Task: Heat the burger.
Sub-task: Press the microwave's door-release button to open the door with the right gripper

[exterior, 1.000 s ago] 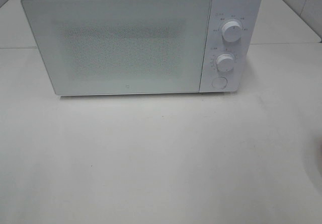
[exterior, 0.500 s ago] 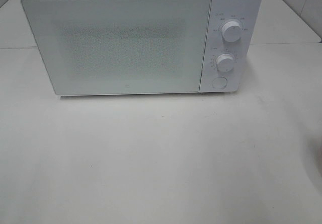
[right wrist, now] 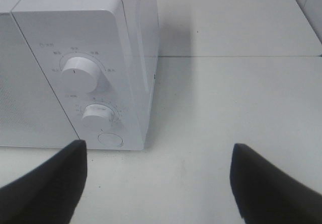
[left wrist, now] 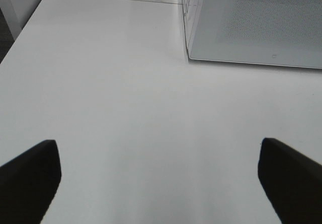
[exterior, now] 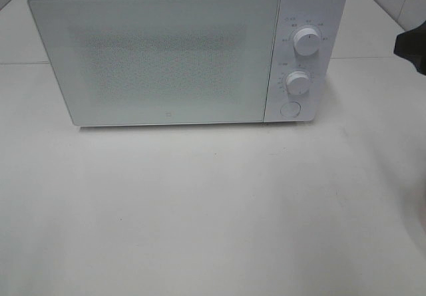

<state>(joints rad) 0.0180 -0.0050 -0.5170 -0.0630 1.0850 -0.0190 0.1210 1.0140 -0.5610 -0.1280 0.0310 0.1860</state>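
2 dials (exterior: pixel 305 40) on the microwave (exterior: pixel 160 56) carry unreadably small labels.

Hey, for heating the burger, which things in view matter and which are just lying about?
For the job: white box-shaped microwave, door shut; its upper white dial, lower white dial, round white button. The burger is not in view.
Just there: the white table top.

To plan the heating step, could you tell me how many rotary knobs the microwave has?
2: an upper knob and a lower knob beneath it, above a round button.
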